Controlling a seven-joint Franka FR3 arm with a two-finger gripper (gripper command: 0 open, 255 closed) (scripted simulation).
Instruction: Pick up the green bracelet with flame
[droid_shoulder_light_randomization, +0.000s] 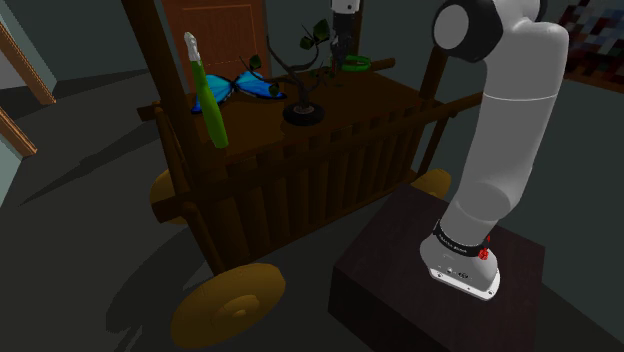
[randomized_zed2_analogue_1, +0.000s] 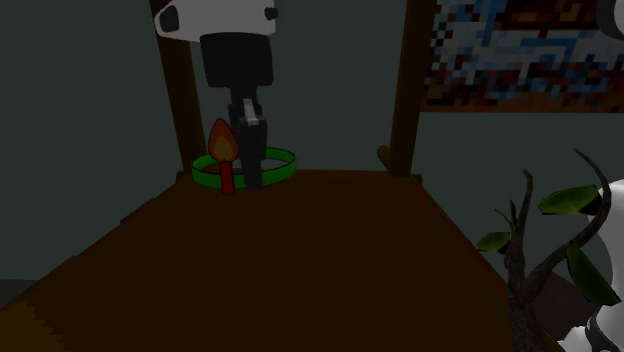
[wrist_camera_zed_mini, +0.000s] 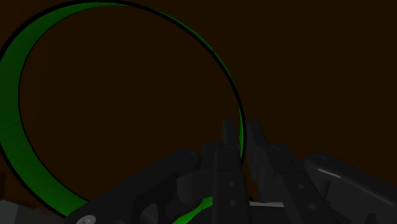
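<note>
The green bracelet (droid_shoulder_light_randomization: 355, 64) lies at the far corner of the dark wooden cart top (droid_shoulder_light_randomization: 380, 95). It is a thin green ring (randomized_zed2_analogue_1: 283, 164) with a red stem and an orange flame (randomized_zed2_analogue_1: 222, 145) standing on its rim. My black gripper (randomized_zed2_analogue_1: 250, 172) comes straight down onto the ring, just beside the flame. In the wrist view the two fingers (wrist_camera_zed_mini: 226, 153) stand close together with the green band (wrist_camera_zed_mini: 16, 108) running between them, so my gripper (wrist_camera_zed_mini: 242, 137) is shut on the band. The ring sits level, at the height of the cart top.
On the cart stand a green bottle-like thing (droid_shoulder_light_randomization: 210, 100), a blue butterfly shape (droid_shoulder_light_randomization: 245, 87) and a bare branch with leaves (droid_shoulder_light_randomization: 303, 105) on a dark base. Wooden posts (randomized_zed2_analogue_1: 405, 90) rise beside the bracelet. The cart has yellow wheels (droid_shoulder_light_randomization: 228, 305). My stand (droid_shoulder_light_randomization: 440, 280) is at the lower right.
</note>
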